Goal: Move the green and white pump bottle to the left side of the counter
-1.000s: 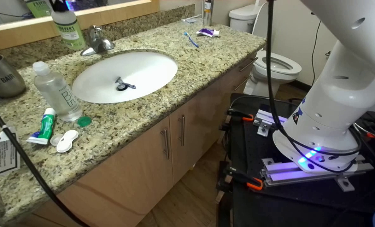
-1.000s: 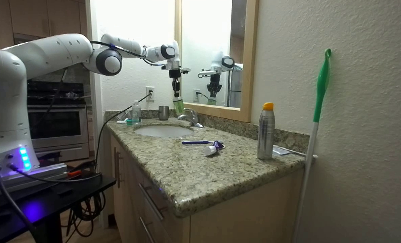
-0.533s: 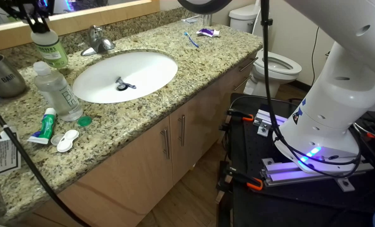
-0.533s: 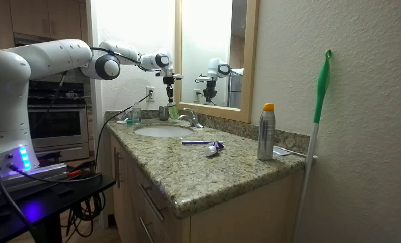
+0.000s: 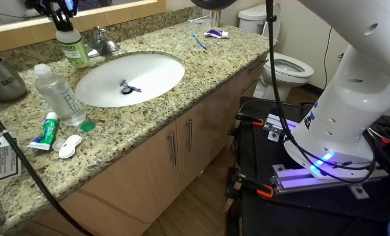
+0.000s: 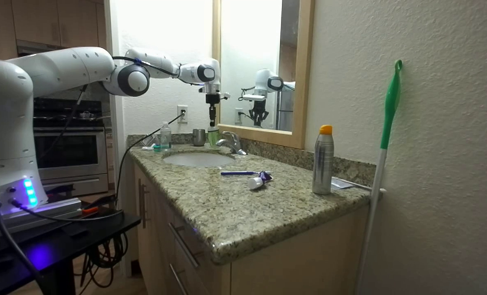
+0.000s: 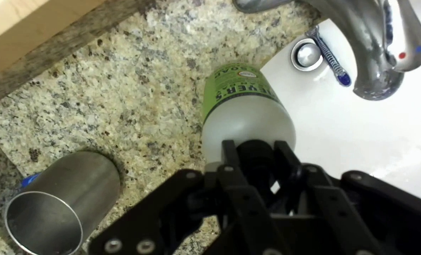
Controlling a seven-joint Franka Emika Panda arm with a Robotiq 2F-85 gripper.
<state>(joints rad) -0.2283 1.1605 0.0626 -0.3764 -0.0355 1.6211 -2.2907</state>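
well, the gripper (image 7: 255, 146) is at the bottom middle of the wrist view, and its two black fingers (image 7: 228, 152) are close together, pinching the dark top of the green and white pump bottle (image 7: 247, 118). in an exterior view the pump bottle is at the upper left of the frame, top up, with its bottom near the rim of the white sink (image 5: 155, 78). i cannot tell if it touches the counter (image 5: 142, 118). the shiny tap (image 5: 104, 46) is near it on the right, and the metal cup (image 5: 6, 78) is farther off at the left edge. a big clear bottle (image 5: 59, 96) stands on the left side too, lower down, and near its bottom lie a green tube (image 5: 49, 130), a green cap (image 5: 87, 126) and a white lens case (image 5: 70, 146). a razor (image 5: 135, 88) lies in the sink. up at the top middle lie a blue toothbrush (image 5: 199, 42) and a purple tube (image 5: 216, 33). in an exterior view a silver can with an orange top (image 6: 323, 164) stands right of the middle.
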